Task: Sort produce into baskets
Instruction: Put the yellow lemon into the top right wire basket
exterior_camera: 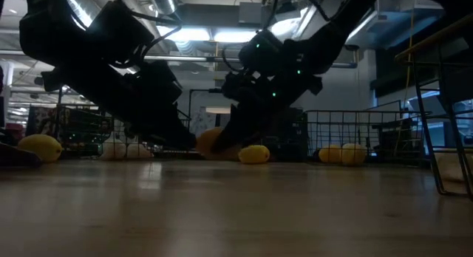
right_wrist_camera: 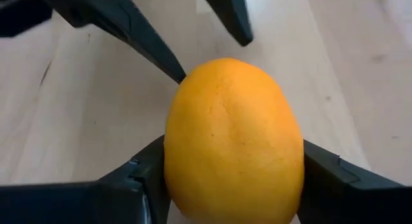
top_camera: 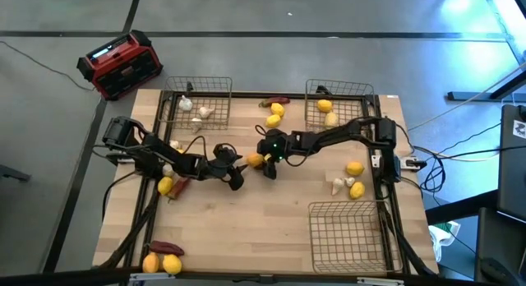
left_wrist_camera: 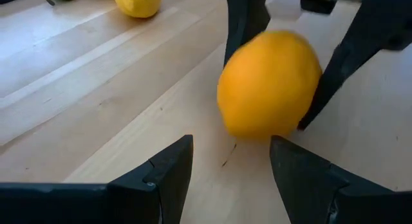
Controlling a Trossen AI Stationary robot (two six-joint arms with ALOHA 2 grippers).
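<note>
An orange fruit (top_camera: 256, 160) sits at the table's middle between the fingers of my right gripper (top_camera: 263, 163), which is shut on it. My left gripper (top_camera: 239, 170) stands open just left of the fruit. In the left wrist view its tips (left_wrist_camera: 232, 163) stop short of the orange (left_wrist_camera: 270, 82) and do not touch it. Three wire baskets stand on the table. The far left one (top_camera: 215, 82) holds whitish bulbs, the far right one (top_camera: 349, 90) holds yellow fruits, and the third (top_camera: 345, 232) is near right. My right gripper pinches the orange's two opposite sides (right_wrist_camera: 177, 166) between its two fingers (right_wrist_camera: 138, 182). It comes from the table's right, slanting down. The fruit fills the whole gap. I cannot tell whether its underside still touches the table.
Loose produce lies around: yellow fruits (top_camera: 275, 113) near the far edge, a yellow fruit and a red pepper (top_camera: 171, 186) at the left, several pieces (top_camera: 163, 261) near left, and fruits and bulbs (top_camera: 352, 181) at the right. A red and black box (top_camera: 121, 64) stands off the table.
</note>
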